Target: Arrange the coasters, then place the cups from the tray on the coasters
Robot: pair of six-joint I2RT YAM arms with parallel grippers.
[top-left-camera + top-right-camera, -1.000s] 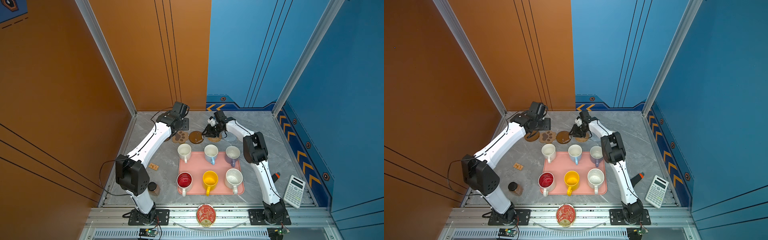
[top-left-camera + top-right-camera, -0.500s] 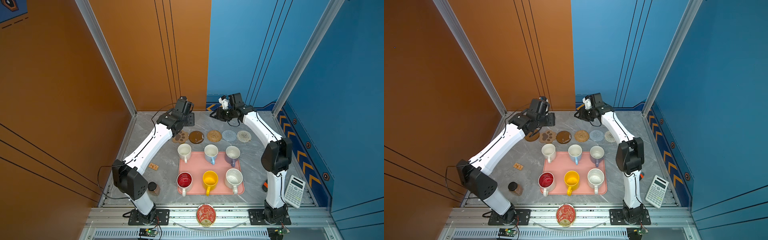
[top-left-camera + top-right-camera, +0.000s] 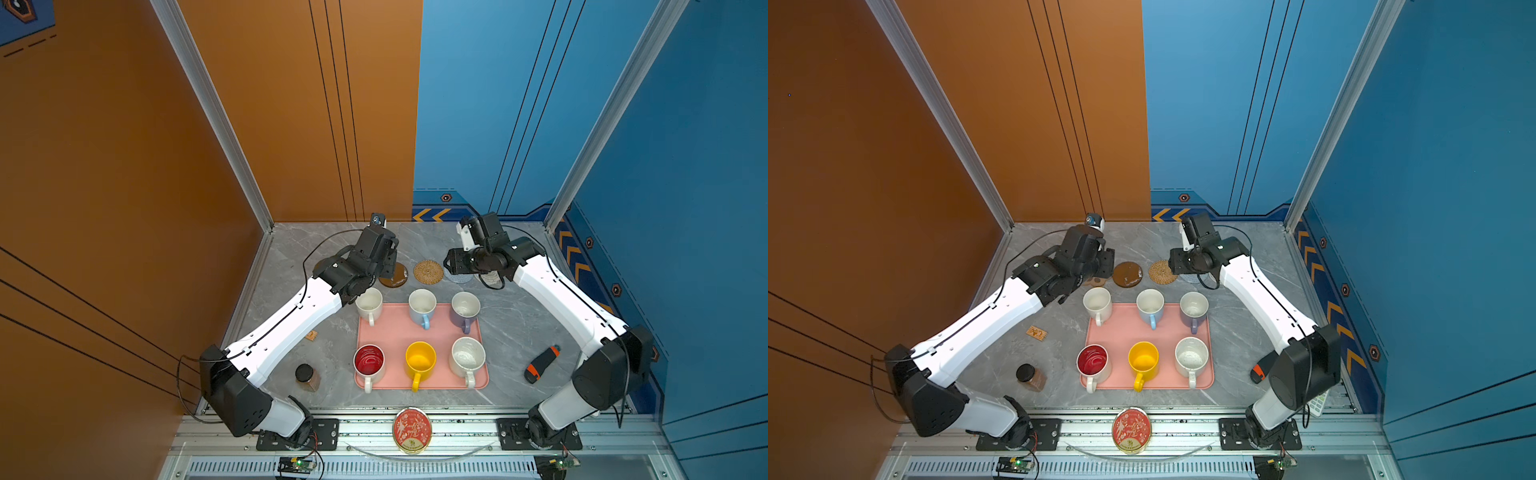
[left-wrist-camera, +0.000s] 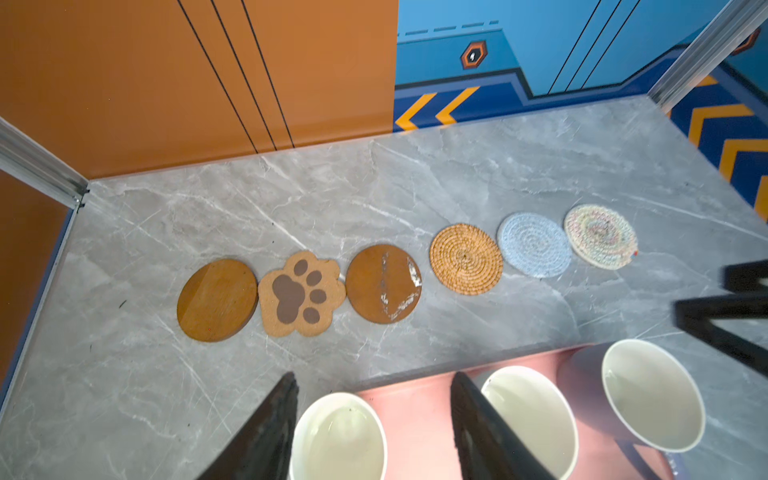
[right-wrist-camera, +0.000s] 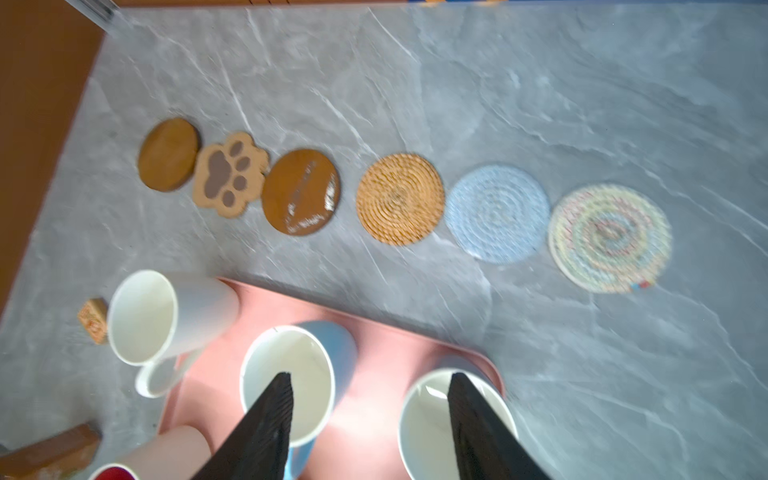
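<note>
Left wrist view: six coasters lie in one row on the grey marble tabletop (image 4: pixel 415 178), between the back wall and the tray (image 4: pixel 415 415). In order they are a brown disc (image 4: pixel 217 300), the paw-print coaster (image 4: pixel 300 294) touching it, a second brown disc (image 4: pixel 383 284) with pale scuffs, the rattan round (image 4: pixel 466 258), the blue-grey crocheted round (image 4: pixel 534 244) and the cream crocheted round (image 4: pixel 600 237).

The left gripper (image 4: pixel 374 376) hangs above the tray's far edge, its jaws apart and holding nothing. In the right wrist view the right gripper (image 5: pixel 370 376) is likewise spread and empty, over the back mugs.

In both top views all six mugs stand upright on the salmon-pink tray in two rows of three. The back row holds the white mug (image 3: pixel 369 303), light blue mug (image 3: pixel 422 305) and lavender mug (image 3: pixel 464 307). The front row holds the red-lined mug (image 3: pixel 369 360), yellow mug (image 3: pixel 420 359) and speckled cream mug (image 3: pixel 467 357). The white mug seems to overhang the tray's corner, though blur leaves that unsure. No coaster carries a mug.
</note>
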